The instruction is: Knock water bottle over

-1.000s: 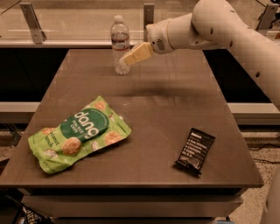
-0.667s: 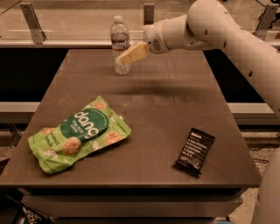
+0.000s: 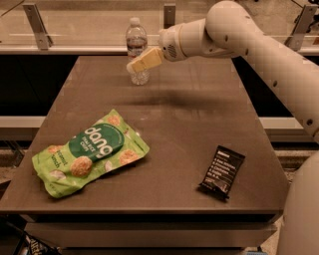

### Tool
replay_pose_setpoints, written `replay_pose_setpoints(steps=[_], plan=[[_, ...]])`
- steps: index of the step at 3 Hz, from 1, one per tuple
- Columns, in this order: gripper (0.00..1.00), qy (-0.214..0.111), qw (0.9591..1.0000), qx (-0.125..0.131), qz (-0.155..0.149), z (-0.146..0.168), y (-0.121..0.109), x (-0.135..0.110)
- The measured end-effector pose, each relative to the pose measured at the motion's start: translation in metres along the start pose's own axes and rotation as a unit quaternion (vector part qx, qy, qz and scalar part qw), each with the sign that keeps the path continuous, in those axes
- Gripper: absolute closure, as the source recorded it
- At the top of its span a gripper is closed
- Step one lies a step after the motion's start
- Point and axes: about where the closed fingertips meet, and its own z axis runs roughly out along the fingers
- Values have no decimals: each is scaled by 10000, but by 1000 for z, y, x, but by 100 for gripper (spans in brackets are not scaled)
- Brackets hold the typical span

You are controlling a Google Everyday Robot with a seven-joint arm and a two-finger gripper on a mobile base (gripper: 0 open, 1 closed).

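Note:
The water bottle [image 3: 136,40] is a small clear ribbed plastic bottle with a white cap. It stands upright near the far edge of the brown table [image 3: 189,129], left of centre. My gripper [image 3: 134,64] reaches in from the right on a large cream arm. Its cream fingers overlap the bottle's lower half in the camera view, at about mid-height. Whether they touch the bottle I cannot tell.
A green "dang" snack bag [image 3: 89,152] lies at the front left of the table. A black snack bar [image 3: 222,172] lies at the front right. A glass rail with metal posts [image 3: 169,15] runs behind the table's far edge.
The arm has shifted slightly left, bringing the gripper a little further across the bottle. The bottle stays upright in the same spot.

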Motion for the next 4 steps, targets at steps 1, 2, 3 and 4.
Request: replay_pose_setpoints(steps=[1, 2, 3, 4], plan=[[0, -107, 9999, 30, 50, 7, 0, -3], [0, -201, 9998, 28, 77, 14, -1, -6], [16, -296, 9996, -35, 9, 20, 1, -10], [39, -293, 9996, -55, 8, 22, 3, -10]])
